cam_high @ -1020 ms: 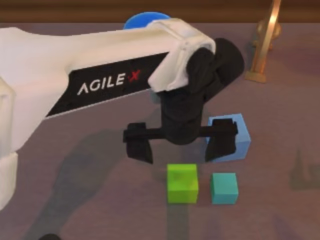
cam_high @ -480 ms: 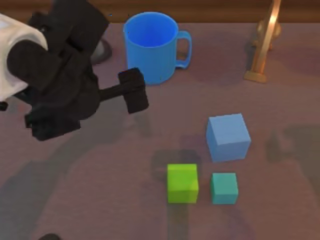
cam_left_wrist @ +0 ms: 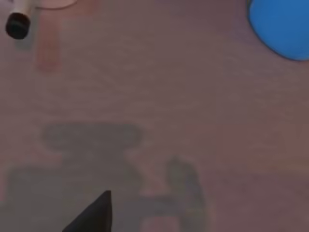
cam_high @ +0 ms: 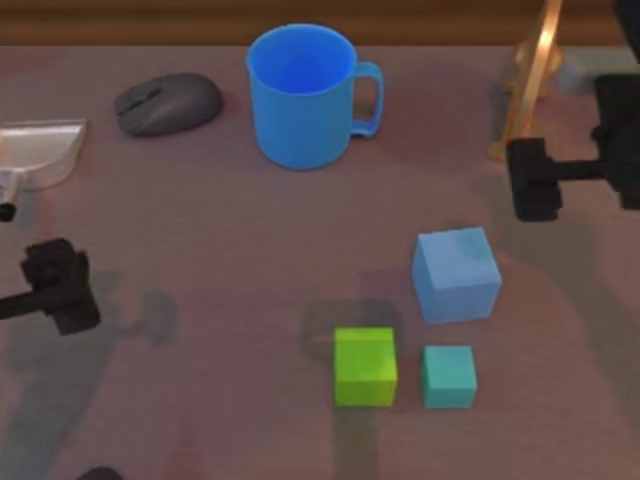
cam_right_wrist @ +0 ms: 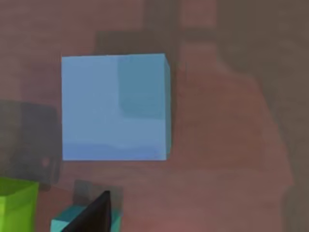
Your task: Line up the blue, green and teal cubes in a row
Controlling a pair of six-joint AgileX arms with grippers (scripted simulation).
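Top view: right claw, state unclear, hovers beyond blue cube.

Brown-mauve matte table fills nearly whole top view, w/ soft grey shadows at lower left, centre & right side. Darker brown strip, maybe wall or table edge, runs along top of frame. Light is even & diffuse; wrist views show same tabletop w/ blurred shadows.
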